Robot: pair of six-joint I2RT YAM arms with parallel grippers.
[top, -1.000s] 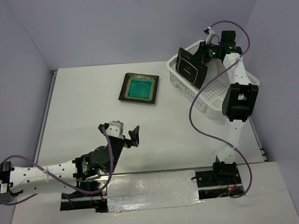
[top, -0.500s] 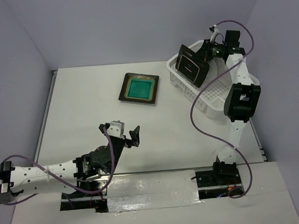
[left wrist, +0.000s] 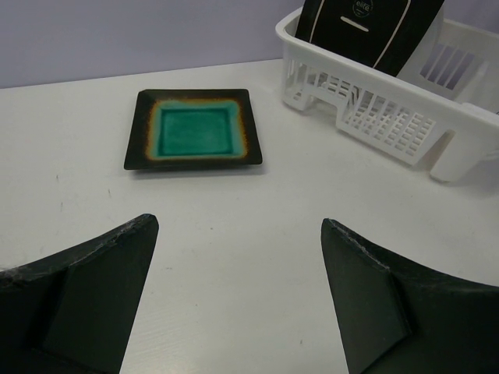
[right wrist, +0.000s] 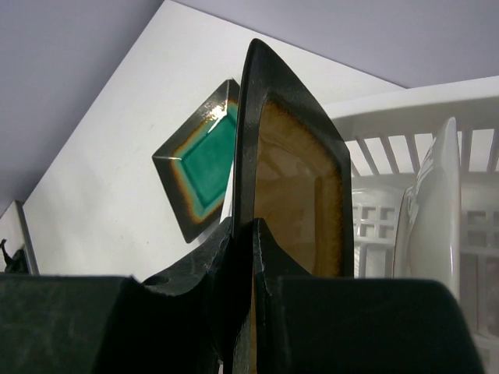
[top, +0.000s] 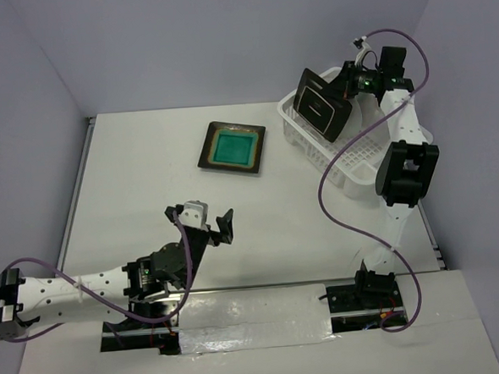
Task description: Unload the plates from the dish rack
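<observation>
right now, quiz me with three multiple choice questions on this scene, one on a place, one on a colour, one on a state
1. Where is the teal plate? A in the rack; B flat on the table; C in the left jaws.
2. What colour is the centre of the gripped plate in the right jaws? A amber; B red; C white.
3. How do the left jaws stand? A shut on a plate; B shut, empty; C open, empty.

Answers:
1 B, the top view shows it lying flat on the bare tabletop.
2 A, the right wrist view shows a brown-amber centre inside the black rim.
3 C, the left wrist view shows them wide apart with nothing between.
</observation>
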